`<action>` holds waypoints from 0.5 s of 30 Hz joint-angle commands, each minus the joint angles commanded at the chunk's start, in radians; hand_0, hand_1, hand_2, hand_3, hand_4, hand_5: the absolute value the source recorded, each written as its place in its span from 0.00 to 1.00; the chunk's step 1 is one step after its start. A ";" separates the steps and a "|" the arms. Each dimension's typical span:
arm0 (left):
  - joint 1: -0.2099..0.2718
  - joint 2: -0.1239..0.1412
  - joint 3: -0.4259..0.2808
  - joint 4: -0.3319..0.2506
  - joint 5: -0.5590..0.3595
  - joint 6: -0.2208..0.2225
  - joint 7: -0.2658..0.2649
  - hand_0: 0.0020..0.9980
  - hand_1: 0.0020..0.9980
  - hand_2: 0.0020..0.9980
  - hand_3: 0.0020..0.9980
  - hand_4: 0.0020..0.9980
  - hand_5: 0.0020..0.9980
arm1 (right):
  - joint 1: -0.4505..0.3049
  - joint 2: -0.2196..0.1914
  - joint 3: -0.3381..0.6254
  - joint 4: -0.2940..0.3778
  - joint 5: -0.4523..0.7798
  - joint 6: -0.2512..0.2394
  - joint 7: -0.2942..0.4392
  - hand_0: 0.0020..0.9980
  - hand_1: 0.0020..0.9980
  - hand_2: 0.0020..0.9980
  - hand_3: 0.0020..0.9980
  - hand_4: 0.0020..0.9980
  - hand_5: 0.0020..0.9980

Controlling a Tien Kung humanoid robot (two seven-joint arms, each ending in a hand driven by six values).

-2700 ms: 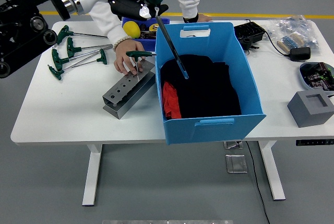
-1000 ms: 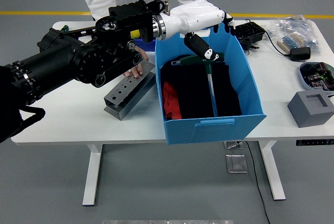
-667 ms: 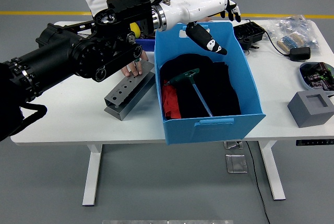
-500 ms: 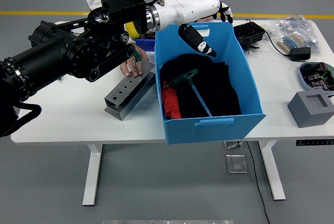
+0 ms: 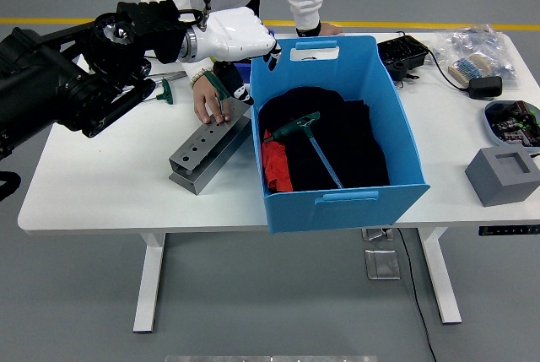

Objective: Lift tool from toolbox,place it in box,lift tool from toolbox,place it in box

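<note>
T-handle hex key (image 5: 305,140): green handle, slim metal shaft, lying on dark cloth inside blue box (image 5: 396,130).
Left hand (image 5: 245,50): fingers spread, empty, left of the key, over box's far-left corner.

Blue box (image 5: 396,134); green-handled tool (image 5: 305,137); seemingly black cloth (image 5: 354,151).

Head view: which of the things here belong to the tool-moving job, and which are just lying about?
Job:
- green-handled tool lying in the blue box
- grey tool block, steadied by a person's hand
- left hand, fingers open, beside the box's left wall

Lying about:
- grey foam block
- black charger
- bagged parts
- tray of small parts
</note>
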 joint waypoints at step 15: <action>0.023 -0.024 0.104 0.016 0.140 0.017 0.009 0.67 0.69 0.70 0.59 0.36 0.02 | 0.003 0.001 0.000 0.000 0.000 -0.002 -0.003 0.67 0.66 0.74 0.64 0.93 0.71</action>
